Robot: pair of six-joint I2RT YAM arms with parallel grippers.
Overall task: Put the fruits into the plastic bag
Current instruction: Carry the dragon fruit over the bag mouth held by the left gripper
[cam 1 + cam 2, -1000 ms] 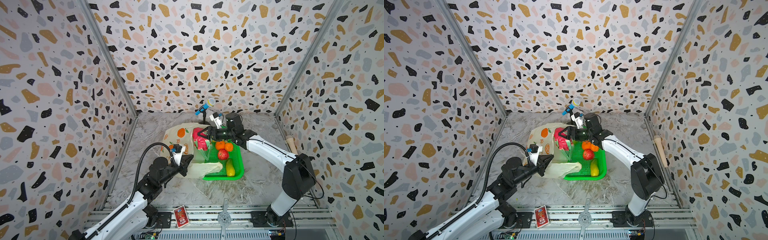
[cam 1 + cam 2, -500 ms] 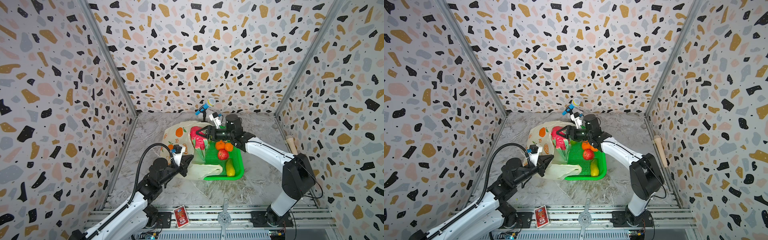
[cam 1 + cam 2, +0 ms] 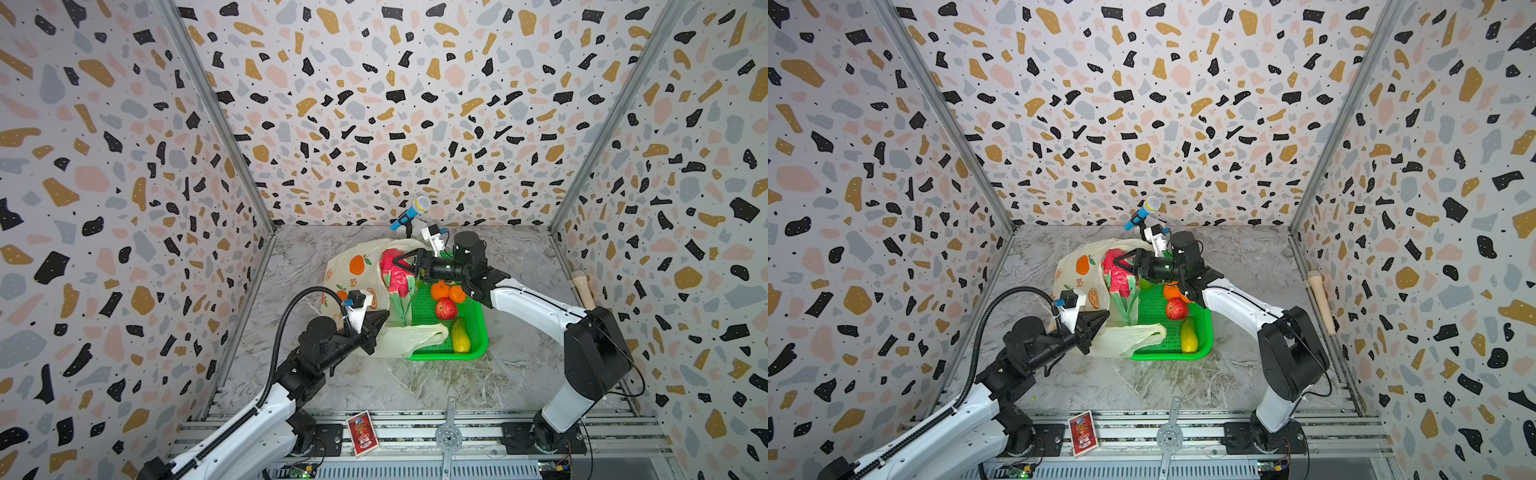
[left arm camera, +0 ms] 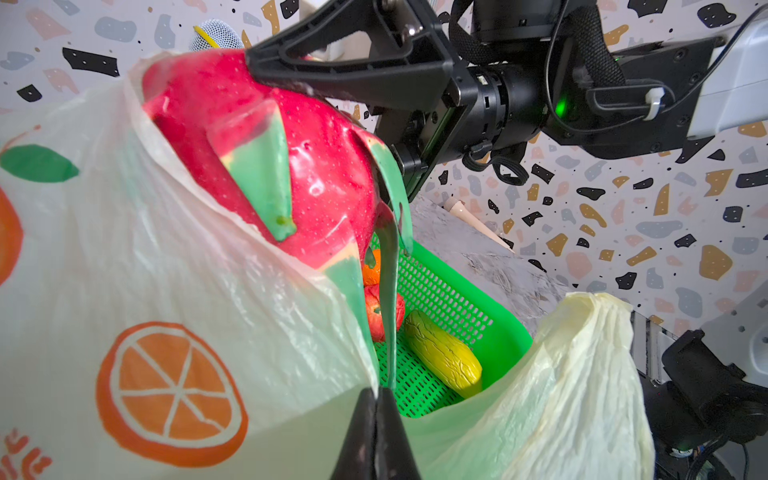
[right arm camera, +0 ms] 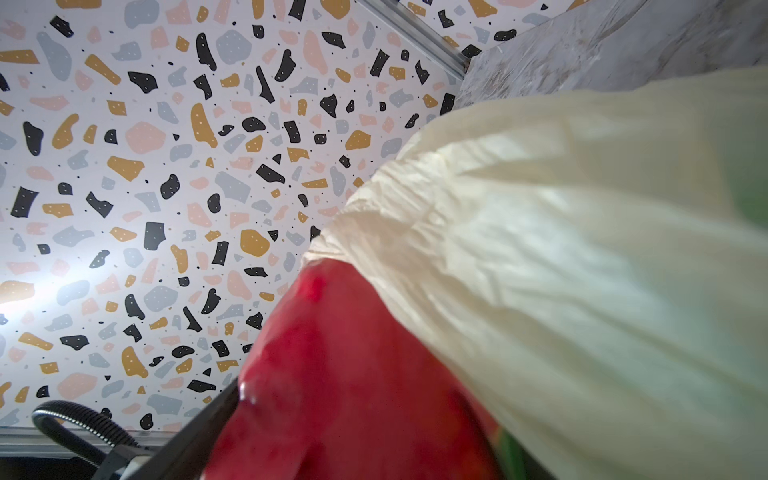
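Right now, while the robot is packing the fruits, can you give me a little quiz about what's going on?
1. True or false: the left claw is pinching the plastic bag by its edge.
2. Which fruit does the right claw grip at the bag's mouth? A) banana B) dragon fruit C) lemon
3. Fill the gap: ___ oranges lie in the green basket.
Key: 1 true; 2 B; 3 two.

Nothing legible: the red characters on the plastic bag [image 4: 124, 257] are cut off at the edge, and the print on the red card [image 3: 362, 427] is too small to read.
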